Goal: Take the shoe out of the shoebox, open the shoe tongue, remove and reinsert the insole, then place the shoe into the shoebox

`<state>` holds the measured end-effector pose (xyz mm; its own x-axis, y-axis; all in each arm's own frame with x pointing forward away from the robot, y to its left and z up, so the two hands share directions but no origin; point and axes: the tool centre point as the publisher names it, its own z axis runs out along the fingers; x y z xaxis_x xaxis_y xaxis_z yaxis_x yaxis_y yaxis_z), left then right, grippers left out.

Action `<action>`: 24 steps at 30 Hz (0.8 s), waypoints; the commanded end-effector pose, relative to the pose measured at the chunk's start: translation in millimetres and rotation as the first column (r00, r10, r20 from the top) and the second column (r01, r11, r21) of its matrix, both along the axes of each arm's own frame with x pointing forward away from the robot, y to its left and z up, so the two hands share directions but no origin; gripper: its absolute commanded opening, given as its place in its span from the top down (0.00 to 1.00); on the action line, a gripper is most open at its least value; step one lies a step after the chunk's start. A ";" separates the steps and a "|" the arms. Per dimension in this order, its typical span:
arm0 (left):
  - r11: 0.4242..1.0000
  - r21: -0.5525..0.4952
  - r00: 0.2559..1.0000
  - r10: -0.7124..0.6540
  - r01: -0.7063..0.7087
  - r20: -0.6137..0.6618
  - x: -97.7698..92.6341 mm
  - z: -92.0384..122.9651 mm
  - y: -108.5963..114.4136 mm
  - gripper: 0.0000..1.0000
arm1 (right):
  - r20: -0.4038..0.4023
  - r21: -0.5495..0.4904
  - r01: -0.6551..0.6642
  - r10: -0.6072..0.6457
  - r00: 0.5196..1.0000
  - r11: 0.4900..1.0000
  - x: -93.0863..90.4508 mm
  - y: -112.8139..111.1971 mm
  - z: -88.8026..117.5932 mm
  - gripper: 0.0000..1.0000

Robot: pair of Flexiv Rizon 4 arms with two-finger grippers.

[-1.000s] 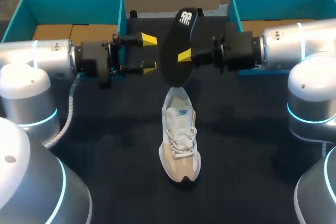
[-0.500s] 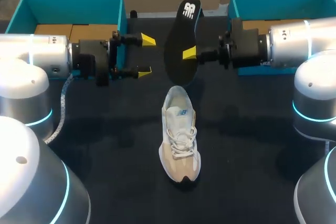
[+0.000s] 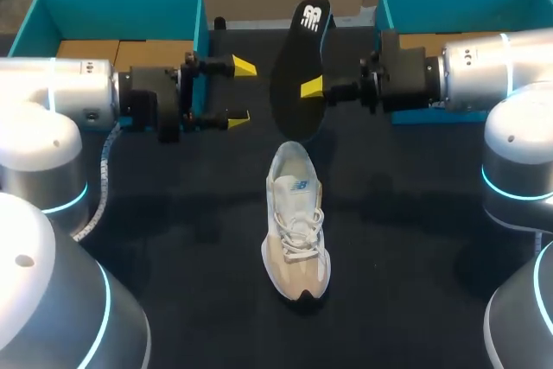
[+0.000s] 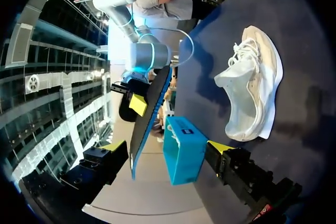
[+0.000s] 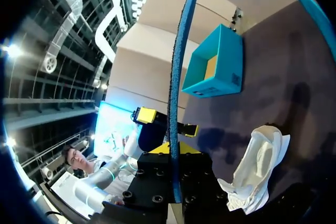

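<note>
Our left end effector [image 3: 240, 90] is still beside the insole, spread apart and empty, while the shoe [image 3: 295, 222] sits unmoved on the worktop [image 3: 406, 239]. The insole [image 3: 300, 66], clamped in our right end effector [image 3: 309, 88], now hangs higher than a second ago and clear of the heel. We judge removal done and reinsertion next.

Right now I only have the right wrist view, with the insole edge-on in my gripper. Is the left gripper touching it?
Observer: No. The head view shows the left gripper open, beside the insole with a clear gap.
Operator: Where is its lower end against the shoe?
Observer: In the head view it lines up with the shoe's heel opening; how high above, I cannot tell.
Operator: Which end is up?
Observer: The end with the printed mark, black face toward the head camera.
</note>
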<state>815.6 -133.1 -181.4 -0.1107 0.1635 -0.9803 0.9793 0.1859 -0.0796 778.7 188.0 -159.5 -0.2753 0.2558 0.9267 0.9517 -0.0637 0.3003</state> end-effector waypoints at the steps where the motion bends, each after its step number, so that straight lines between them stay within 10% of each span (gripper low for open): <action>1: 0.998 0.055 0.997 0.002 0.003 -0.084 -5.2 -2.8 7.1 0.00 | 0.049 -0.014 0.002 -0.001 0.999 1.000 2.3 1.4 -1.0 1.00; 9: 0.993 0.118 0.941 0.035 0.005 -0.337 -6.4 -15.5 19.3 0.00 | 0.367 -0.067 0.002 0.023 0.930 0.998 15.0 0.2 -6.5 1.00; 24: 0.988 0.153 0.870 0.044 0.035 -0.490 -10.3 -33.9 18.7 0.00 | 0.374 -0.066 -0.012 0.036 0.927 0.998 16.1 0.9 -7.5 1.00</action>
<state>803.9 -113.7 -215.8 -0.5711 0.2930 -0.7668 0.8203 0.2382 -0.5199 794.9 186.9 -166.6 -0.6066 0.2951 0.7382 0.7703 -0.0111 0.6375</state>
